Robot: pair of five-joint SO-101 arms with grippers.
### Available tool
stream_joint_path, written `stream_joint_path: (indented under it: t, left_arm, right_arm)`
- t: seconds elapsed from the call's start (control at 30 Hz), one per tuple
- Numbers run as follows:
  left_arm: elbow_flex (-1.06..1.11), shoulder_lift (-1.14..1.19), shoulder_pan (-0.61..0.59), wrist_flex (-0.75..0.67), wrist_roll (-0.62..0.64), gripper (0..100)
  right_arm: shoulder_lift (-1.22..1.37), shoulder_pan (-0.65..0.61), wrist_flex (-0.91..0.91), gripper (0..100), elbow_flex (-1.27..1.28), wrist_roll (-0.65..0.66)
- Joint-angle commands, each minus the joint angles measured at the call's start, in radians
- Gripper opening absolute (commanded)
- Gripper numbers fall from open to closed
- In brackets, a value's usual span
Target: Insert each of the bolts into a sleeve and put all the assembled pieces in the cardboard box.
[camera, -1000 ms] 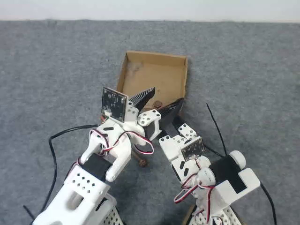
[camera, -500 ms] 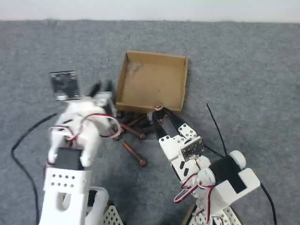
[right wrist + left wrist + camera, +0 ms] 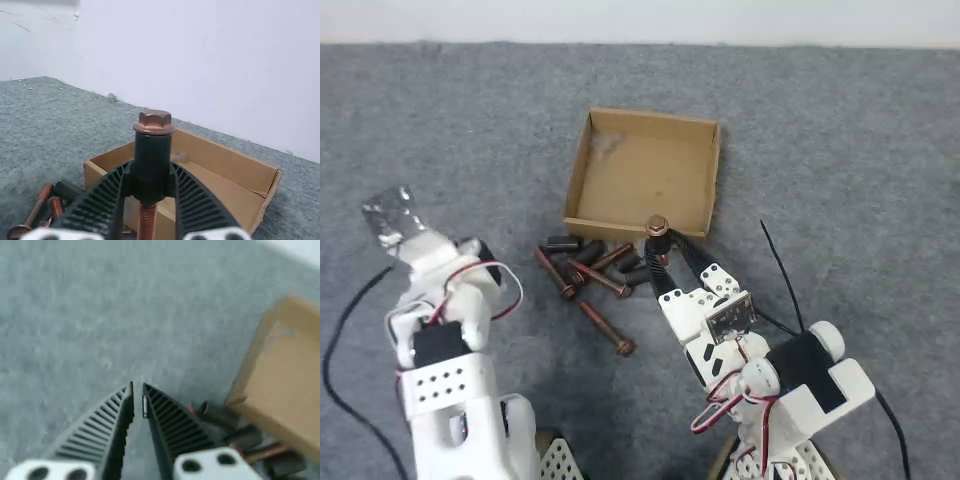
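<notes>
Right wrist view: my right gripper (image 3: pixel 150 176) pinches sleeved bolt (image 3: pixel 151 150) upright beside cardboard box (image 3: pixel 227 162).
Left wrist view: left gripper (image 3: pixel 137 389) pressed together.

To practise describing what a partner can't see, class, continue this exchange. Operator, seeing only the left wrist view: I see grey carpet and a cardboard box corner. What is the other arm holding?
Observer: The right gripper is shut on a black cylindrical sleeve with a copper hex-head bolt through it, held upright.
Operator: Where is that relative to the box?
Observer: In the high view, right by the near wall of the brown cardboard box.
Operator: Any bolt lying apart?
Observer: Yes, one loose copper bolt lies on the grey carpet, apart from the pile of bolts and sleeves and farther from the box.
</notes>
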Motion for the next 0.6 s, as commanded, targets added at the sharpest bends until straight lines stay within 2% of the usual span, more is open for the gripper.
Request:
stream_joint_path:
  t: [0.0, 0.1, 0.17, 0.57]
  left_arm:
    - [0.088, -0.018, -0.005, -0.092, 0.014, 3]
    - [0.223, -0.018, -0.002, -0.195, 0.014, 3]
    - [0.239, -0.018, -0.006, -0.249, 0.014, 3]
    - [0.24, -0.018, -0.005, -0.247, 0.011, 3]
  right_arm:
    - [-0.018, 0.045, 0.001, 0.7, 0.023, 0.008]
    - [-0.019, 0.067, -0.005, 0.7, 0.018, 0.008]
    - [-0.019, 0.079, -0.007, 0.7, 0.015, 0.008]
    - [-0.021, 0.183, 0.005, 0.7, -0.285, 0.008]
